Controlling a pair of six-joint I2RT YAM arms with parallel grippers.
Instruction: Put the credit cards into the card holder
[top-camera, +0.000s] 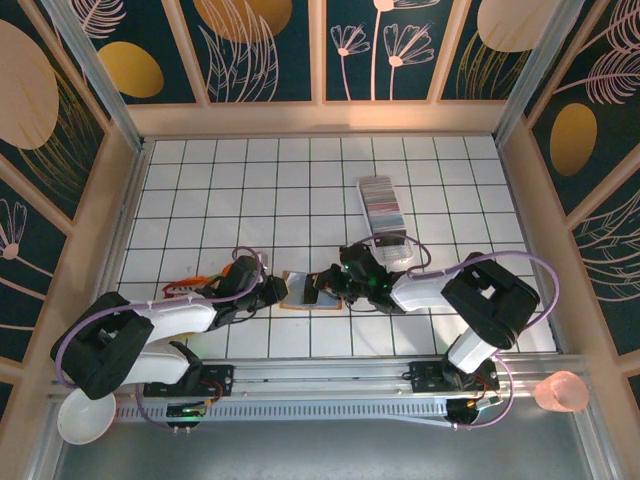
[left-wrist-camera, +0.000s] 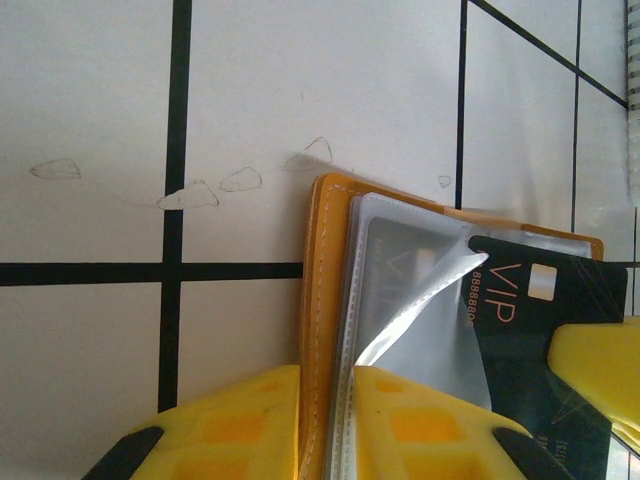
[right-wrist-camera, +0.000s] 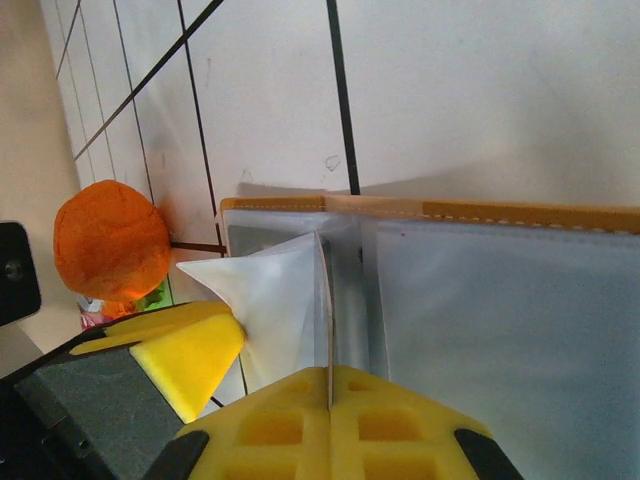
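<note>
The tan leather card holder (top-camera: 297, 290) lies open on the tiled table between the two arms, its clear sleeves (left-wrist-camera: 400, 240) showing. My left gripper (left-wrist-camera: 328, 375) is shut on the card holder's left edge, pinching leather and sleeves together. One clear sleeve flap (left-wrist-camera: 425, 300) is lifted. My right gripper (right-wrist-camera: 329, 385) is shut on a black VIP credit card (left-wrist-camera: 515, 330), which shows edge-on (right-wrist-camera: 327, 300) over the card holder's sleeves (right-wrist-camera: 500, 310). In the top view the right gripper (top-camera: 335, 285) is apart from the left gripper (top-camera: 278, 292), with the holder showing between them. More credit cards (top-camera: 383, 198) stand in a row behind.
The row of cards sits in a long clear tray (top-camera: 397, 247) just behind the right arm. An orange soft object (right-wrist-camera: 110, 240) lies left of the holder near the left arm. A white bowl (top-camera: 85, 418) and a pink cup (top-camera: 562, 392) stand off the table's near corners.
</note>
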